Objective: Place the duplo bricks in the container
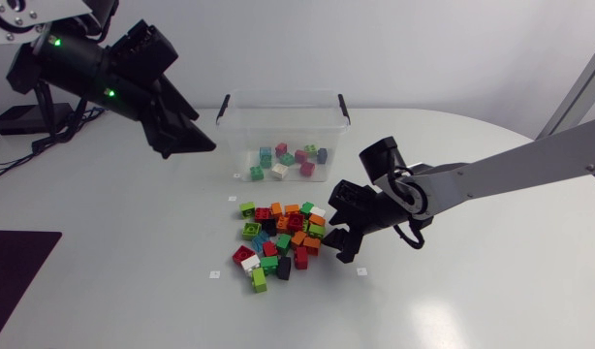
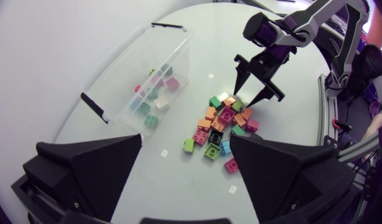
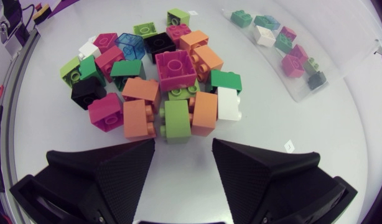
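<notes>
The right claw [image 3: 183, 149] sits low over the worktop [image 1: 453, 301], its two fingers spread wide with nothing between them, the tips just short of the near edge of the pile of duplo bricks [image 1: 281, 237]. Closest to it, facing the gap between the fingers, stands a green brick [image 3: 177, 121], flanked by orange bricks [image 3: 138, 118] on either side, with a white brick [image 3: 228, 102] just beside the farther orange one. Behind these a magenta brick [image 3: 175, 68] sits on top of others, the highest thing in the heap. Past it lie black, light green, red and one clear blue brick [image 3: 130, 45], packed touching each other.

The whole pile lies in front of the container [image 1: 234, 126], a clear open-topped tub with black clips [image 1: 343, 105] at its ends. About ten loose bricks [image 1: 288, 160] already lie on its floor. Small white tags [image 1: 214, 274] dot the worktop around the heap.

Farthest off, the left claw [image 1: 191, 150] hangs in the air beside the container's end, well apart from the pile, fingers spread and empty.
</notes>
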Motion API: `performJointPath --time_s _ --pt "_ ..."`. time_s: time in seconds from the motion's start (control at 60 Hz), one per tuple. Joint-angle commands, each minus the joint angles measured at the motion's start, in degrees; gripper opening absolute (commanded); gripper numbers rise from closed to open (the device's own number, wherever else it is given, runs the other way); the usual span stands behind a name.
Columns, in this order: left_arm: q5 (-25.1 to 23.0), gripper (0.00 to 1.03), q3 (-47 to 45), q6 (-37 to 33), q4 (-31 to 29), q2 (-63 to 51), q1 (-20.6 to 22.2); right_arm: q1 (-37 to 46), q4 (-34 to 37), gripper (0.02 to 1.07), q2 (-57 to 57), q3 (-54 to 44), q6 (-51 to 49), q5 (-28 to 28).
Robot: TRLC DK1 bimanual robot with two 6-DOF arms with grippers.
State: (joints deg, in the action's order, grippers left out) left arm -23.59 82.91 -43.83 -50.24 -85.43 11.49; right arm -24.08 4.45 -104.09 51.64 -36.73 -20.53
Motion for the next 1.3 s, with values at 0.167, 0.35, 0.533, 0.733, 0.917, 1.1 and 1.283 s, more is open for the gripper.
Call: performJointPath --time_s 0.167,0.35,0.533,0.733,0.917,1.1,1.283 --pt "-0.49 0.99 -10.58 -5.74 0.67 6.77 -2.78 -1.94 -0.32 0.66 -2.43 2.24 -1.24 0.85" --pt "-0.49 0.99 -17.79 -8.11 1.81 8.79 -3.58 -3.17 -0.14 0.59 -3.75 3.38 -1.15 1.20" --pt "-0.14 0.99 -24.20 -8.55 5.33 9.14 -3.05 -3.61 0.12 0.42 -4.89 4.61 -1.15 1.46" --pt "2.33 0.99 -29.92 -8.29 9.46 7.82 -0.59 -3.52 0.74 0.20 -5.51 4.44 -1.50 1.46" --pt "3.73 0.99 -33.43 -7.58 13.24 4.39 1.61 -3.43 2.76 0.18 -2.52 1.80 -2.56 1.46" --pt "6.28 0.99 -35.89 -6.35 18.42 -0.97 5.21 -2.03 3.99 0.18 1.61 -0.84 -3.79 1.46" --pt "7.16 0.99 -37.74 -13.29 24.40 -5.54 6.18 -0.71 6.10 0.18 6.18 -2.15 -3.96 1.02"
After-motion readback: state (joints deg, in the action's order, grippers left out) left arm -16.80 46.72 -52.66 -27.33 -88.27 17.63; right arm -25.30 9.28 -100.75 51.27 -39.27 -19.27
